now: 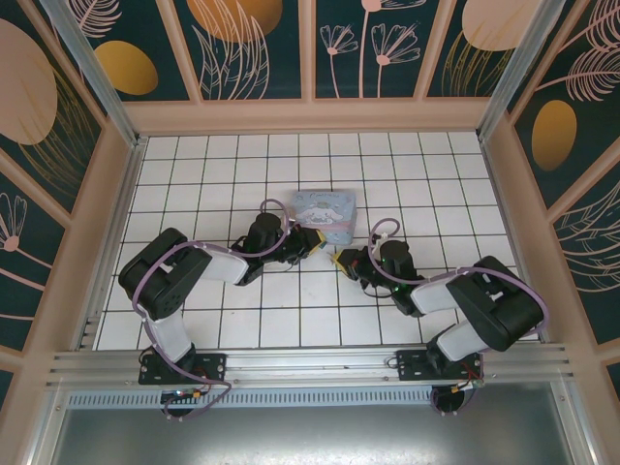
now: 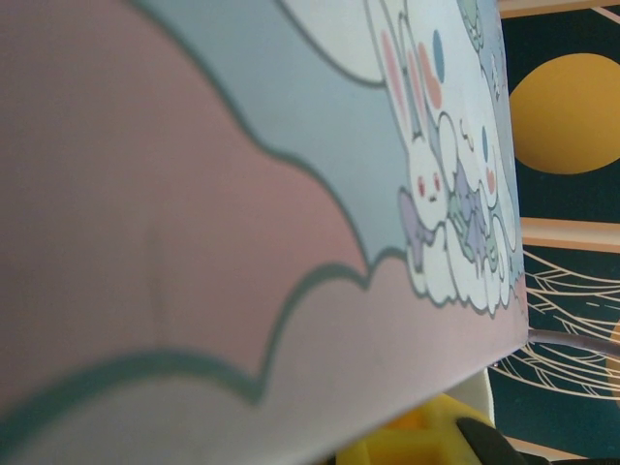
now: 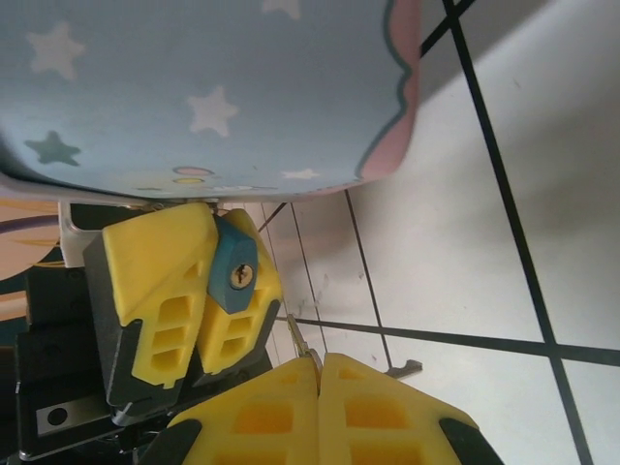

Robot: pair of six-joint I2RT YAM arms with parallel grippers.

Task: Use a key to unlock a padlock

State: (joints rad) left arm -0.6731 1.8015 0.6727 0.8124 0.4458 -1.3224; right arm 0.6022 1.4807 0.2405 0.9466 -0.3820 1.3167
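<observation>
The box (image 1: 326,210) is showing pale blue with white stars, a pink scalloped band and white cartoon rabbits. The padlock (image 3: 235,274) is showing a blue body around a brass keyhole, and the key (image 3: 299,341) is glinting silver-grey. The left gripper (image 3: 208,263) and right gripper (image 3: 318,366) are wearing yellow jaws. The bench (image 1: 291,310) is showing white tiles with dark lines.

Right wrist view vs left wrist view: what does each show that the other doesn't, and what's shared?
Right wrist, not left wrist: the padlock, blue with a brass keyhole facing the camera, clamped in the left gripper; the shut right gripper pinching a thin metal tip, likely the key; the tiled table.
Left wrist, not right wrist: the rabbit print on the box.
Both: the pale blue box, the patterned wall and the left gripper's yellow fingers.
</observation>
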